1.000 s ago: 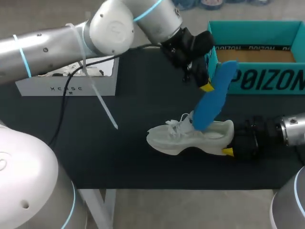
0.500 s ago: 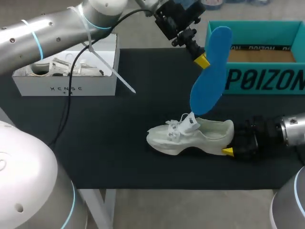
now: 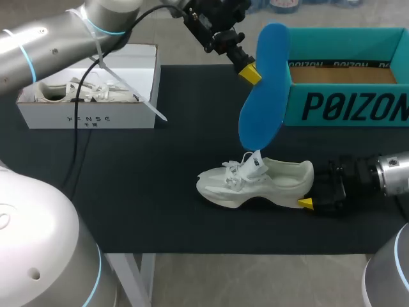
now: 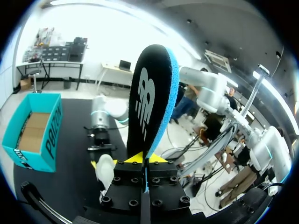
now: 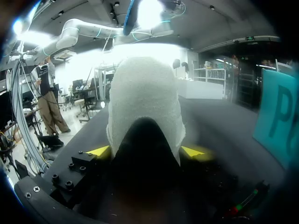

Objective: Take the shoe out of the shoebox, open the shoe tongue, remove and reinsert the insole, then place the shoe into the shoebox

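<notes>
My left gripper (image 3: 249, 72) is shut on the heel end of a blue insole (image 3: 261, 89), which hangs in the air, its toe end just above the shoe's tongue. In the left wrist view the insole (image 4: 149, 102) stands up from between the yellow tips of that gripper (image 4: 145, 159), black top side showing. A white shoe (image 3: 255, 182) lies on the black mat, toe pointing left. My right gripper (image 3: 310, 192) is shut on its heel; the heel (image 5: 145, 98) fills the gap between the tips of that gripper (image 5: 145, 151).
The teal shoebox (image 3: 345, 105) stands open at the back right, just behind the insole. A white box (image 3: 89, 118) at the back left holds another white shoe (image 3: 77, 91). A cable and zip tie hang from my left arm.
My left gripper has risen and moved left with the insole, drawing it out of the shoe until it hangs free above. The shoe and right gripper have stayed put.
</notes>
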`<state>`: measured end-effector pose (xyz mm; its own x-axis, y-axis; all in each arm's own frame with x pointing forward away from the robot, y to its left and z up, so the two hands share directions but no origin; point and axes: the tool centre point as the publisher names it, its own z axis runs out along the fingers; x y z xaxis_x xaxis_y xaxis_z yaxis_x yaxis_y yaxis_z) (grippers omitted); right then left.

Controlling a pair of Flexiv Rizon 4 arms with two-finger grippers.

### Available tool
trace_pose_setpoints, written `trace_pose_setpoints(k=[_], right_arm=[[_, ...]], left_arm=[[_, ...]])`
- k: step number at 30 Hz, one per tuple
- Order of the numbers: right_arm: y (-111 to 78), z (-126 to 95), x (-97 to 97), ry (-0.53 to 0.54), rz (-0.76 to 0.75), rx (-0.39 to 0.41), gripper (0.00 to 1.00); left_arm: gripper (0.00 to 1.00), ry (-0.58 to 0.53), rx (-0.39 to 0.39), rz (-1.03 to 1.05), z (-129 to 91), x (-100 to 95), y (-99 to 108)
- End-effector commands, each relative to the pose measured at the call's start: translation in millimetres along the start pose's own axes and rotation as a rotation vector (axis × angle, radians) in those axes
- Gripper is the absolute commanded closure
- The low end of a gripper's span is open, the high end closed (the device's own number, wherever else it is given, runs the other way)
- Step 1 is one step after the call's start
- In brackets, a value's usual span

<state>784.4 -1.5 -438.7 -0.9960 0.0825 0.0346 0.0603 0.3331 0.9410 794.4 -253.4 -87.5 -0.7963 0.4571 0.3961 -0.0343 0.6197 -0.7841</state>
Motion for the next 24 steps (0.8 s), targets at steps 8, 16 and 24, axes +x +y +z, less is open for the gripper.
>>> trace_pose_setpoints(k=[8,16,24], right_arm=[[-4.8,4,-0.2,-0.002,0.002,0.003,1.0],[-4.8,4,-0.2,-0.002,0.002,0.003,1.0],[-4.8,4,-0.2,-0.002,0.002,0.003,1.0]], left_arm=[[1.0,0.051,-0.01,0.004,-13,44.0,4],[1.0,0.063,-0.007,0.036,-17,65.9,0],[1.0,0.027,0.002,0.047,-22,81.1,-10]])
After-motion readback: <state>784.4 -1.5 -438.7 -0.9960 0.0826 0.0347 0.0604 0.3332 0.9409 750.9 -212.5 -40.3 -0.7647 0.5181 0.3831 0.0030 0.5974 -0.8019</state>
